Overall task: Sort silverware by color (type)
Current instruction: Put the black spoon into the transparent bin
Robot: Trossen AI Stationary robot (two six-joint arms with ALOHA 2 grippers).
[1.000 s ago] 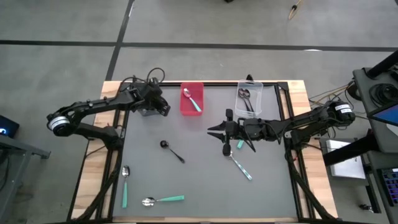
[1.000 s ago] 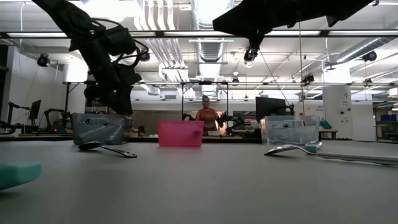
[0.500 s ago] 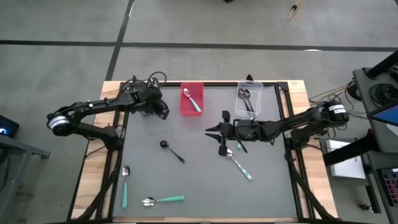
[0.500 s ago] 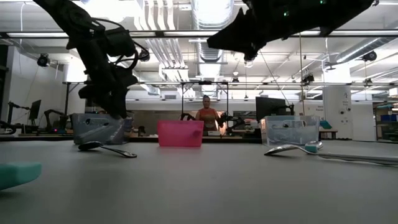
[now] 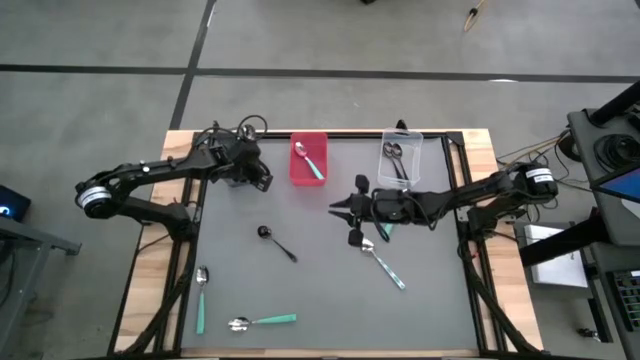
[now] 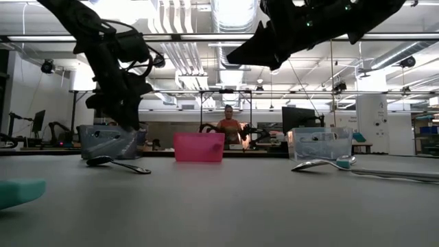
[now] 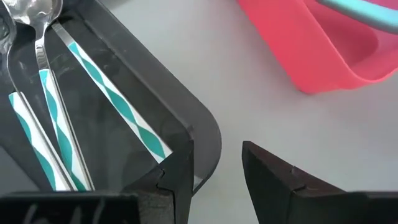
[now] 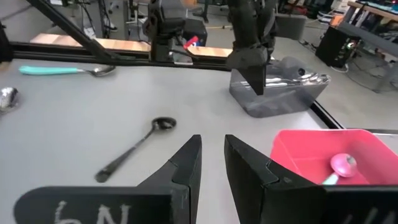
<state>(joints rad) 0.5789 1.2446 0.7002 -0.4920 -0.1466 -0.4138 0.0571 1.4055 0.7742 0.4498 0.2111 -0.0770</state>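
Two arms work over the grey worktop (image 5: pixel 320 290) in the high view. The left gripper (image 5: pixel 262 180) hangs at the dark bin (image 5: pixel 237 178) near the far left corner, beside the pink bin (image 5: pixel 307 160), which holds a teal-handled spoon (image 5: pixel 310 163). The right gripper (image 5: pixel 348 222) sits mid-worktop with its fingers apart, high above the table and pointing left, away from a second teal-handled spoon (image 5: pixel 385 263). A clear bin (image 5: pixel 400 160) with dark spoons stands at the far right. A black spoon (image 5: pixel 277 243) lies centre-left; two more teal-handled spoons (image 5: pixel 263 322) lie near the front left.

In the low view, the three bins stand in a row at the far edge, with the black spoon (image 6: pixel 116 163) in front of the left one. A person (image 6: pixel 227 125) stands in the room behind.

In the left wrist view, the fingers (image 7: pixel 273 180) are apart above the dark bin's corner; three striped spoons (image 7: pixel 62 130) lie inside.

In the right wrist view, the fingers (image 8: pixel 249 171) stand slightly apart, empty.
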